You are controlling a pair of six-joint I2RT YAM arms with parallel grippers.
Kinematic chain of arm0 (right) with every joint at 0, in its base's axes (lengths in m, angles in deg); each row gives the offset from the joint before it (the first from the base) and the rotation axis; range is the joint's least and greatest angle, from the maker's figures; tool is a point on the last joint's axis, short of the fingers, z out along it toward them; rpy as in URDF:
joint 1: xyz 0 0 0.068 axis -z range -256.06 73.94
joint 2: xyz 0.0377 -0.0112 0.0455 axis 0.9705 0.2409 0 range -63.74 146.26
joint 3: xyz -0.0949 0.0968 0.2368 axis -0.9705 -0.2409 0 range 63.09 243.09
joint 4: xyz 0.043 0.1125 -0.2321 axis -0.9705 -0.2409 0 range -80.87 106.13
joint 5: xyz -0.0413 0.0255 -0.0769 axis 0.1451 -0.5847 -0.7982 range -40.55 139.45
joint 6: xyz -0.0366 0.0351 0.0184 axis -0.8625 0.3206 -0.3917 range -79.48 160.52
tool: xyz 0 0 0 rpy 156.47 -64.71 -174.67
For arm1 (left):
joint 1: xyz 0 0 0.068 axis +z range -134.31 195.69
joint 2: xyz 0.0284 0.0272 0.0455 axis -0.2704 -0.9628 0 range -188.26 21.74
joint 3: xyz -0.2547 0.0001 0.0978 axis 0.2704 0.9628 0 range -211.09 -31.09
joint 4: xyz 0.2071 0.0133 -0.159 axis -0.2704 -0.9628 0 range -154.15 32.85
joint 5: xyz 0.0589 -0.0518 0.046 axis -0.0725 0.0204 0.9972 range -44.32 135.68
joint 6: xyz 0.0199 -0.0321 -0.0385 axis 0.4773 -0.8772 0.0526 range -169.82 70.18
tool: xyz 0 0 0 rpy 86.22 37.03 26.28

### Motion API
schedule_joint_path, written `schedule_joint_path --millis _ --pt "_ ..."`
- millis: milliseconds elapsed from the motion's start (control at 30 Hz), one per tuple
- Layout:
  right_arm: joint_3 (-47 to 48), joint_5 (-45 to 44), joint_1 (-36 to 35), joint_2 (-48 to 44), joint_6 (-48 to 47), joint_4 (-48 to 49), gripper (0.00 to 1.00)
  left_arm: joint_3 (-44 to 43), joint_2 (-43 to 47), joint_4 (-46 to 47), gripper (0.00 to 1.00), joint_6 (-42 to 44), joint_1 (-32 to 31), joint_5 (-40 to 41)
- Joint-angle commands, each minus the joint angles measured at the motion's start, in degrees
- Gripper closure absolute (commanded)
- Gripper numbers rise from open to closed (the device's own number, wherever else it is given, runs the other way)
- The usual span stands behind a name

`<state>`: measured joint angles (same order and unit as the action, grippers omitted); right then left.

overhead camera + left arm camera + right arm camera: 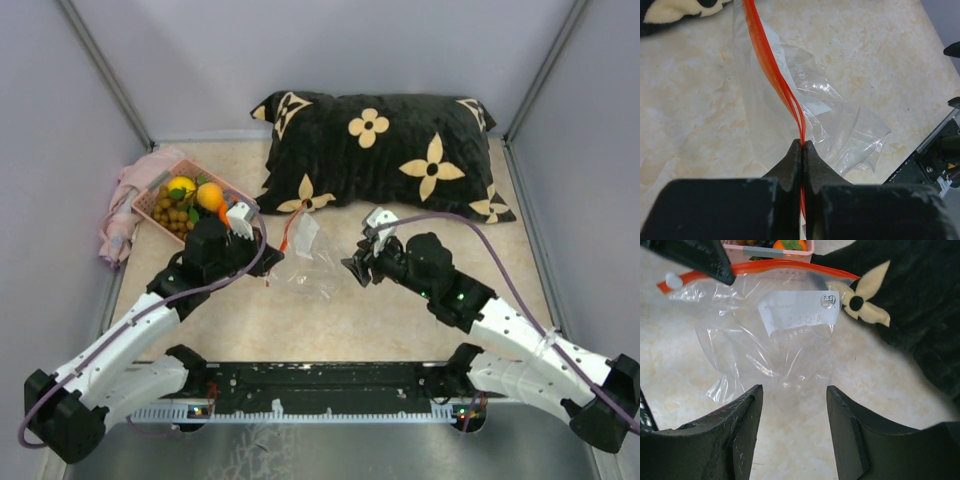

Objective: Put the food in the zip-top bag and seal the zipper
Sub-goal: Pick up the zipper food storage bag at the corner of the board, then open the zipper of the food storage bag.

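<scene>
Zipper (771, 62) edge inside left hand (803, 143)

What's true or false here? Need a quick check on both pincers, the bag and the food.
1. The left pincer is shut on the zipper. True.
2. The right pincer grips the zip-top bag. False: it is open, facing the bag and holding nothing.
3. The food is inside the bag. False: it sits in the pink basket; the bag holds none.
4. A black pillow with tan flowers lies at the far side of the table. True.
</scene>
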<state>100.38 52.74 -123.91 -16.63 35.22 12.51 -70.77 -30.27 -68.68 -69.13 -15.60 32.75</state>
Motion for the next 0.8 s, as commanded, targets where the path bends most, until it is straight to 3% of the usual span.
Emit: schedule_joint_path --millis 0,333,533,767 --pt "7.25 -5.36 -0.45 3.44 17.27 -3.53 0.45 -2.58 0.06 1.92 1.00 2.08 -3.28 8.13" --pt "13.79 -9.11 -0.43 14.04 38.21 -3.17 0.43 -6.48 -3.75 1.52 1.00 6.61 -15.78 21.87" --pt "15.40 -9.28 -0.48 16.37 44.03 1.64 0.42 -8.37 -6.35 0.96 1.00 9.58 -23.63 31.63" --pt "16.55 -6.45 -0.47 19.69 45.97 5.68 0.42 -10.01 -9.12 0.37 1.00 11.77 -29.25 37.69"
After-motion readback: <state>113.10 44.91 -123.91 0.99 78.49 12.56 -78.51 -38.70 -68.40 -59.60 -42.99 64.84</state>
